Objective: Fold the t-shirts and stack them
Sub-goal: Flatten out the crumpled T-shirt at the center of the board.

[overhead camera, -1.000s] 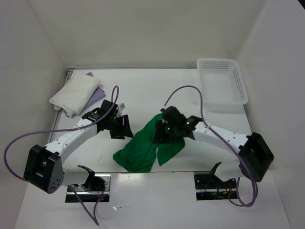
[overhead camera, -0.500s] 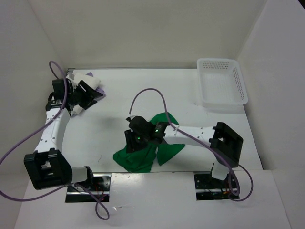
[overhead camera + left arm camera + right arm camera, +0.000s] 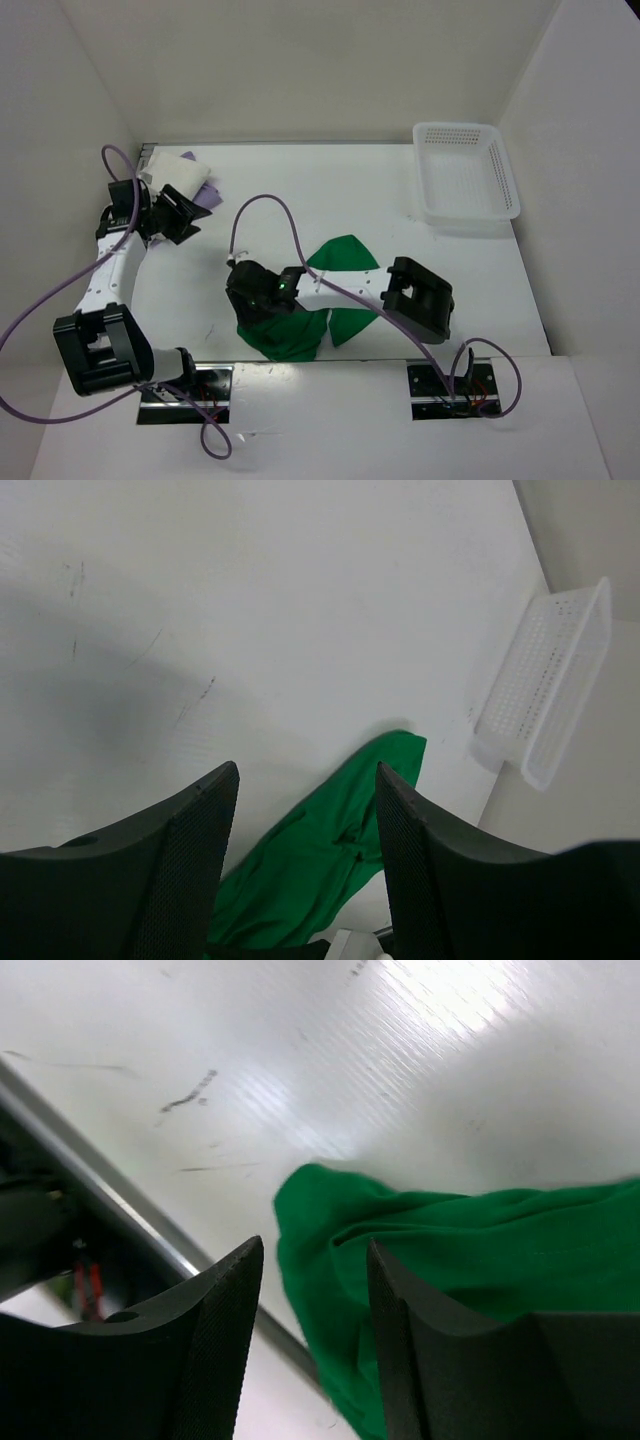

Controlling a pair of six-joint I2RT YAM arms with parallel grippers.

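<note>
Both spread, empty: right end effector (image 3: 312,1260) hovers over crumpled green t-shirt (image 3: 342,256), near-centre tabletop (image 3: 320,190); left end effector (image 3: 305,780) far left. We should pinch single corner layer, drag flat.

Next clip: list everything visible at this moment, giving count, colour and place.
green t-shirt: one, bright green, crumpled at the table's near middle
white t-shirt: one, white, far-left corner, partly hidden by the left arm
lavender t-shirt: one, purple, beside the white one, only an edge showing
basket: one, white perforated plastic, far-right corner
table: one, white
cables: purple, looping from each arm
left pincer: black, open, by the far-left shirts
right pincer: black, open, over the green t-shirt's near edge
</note>
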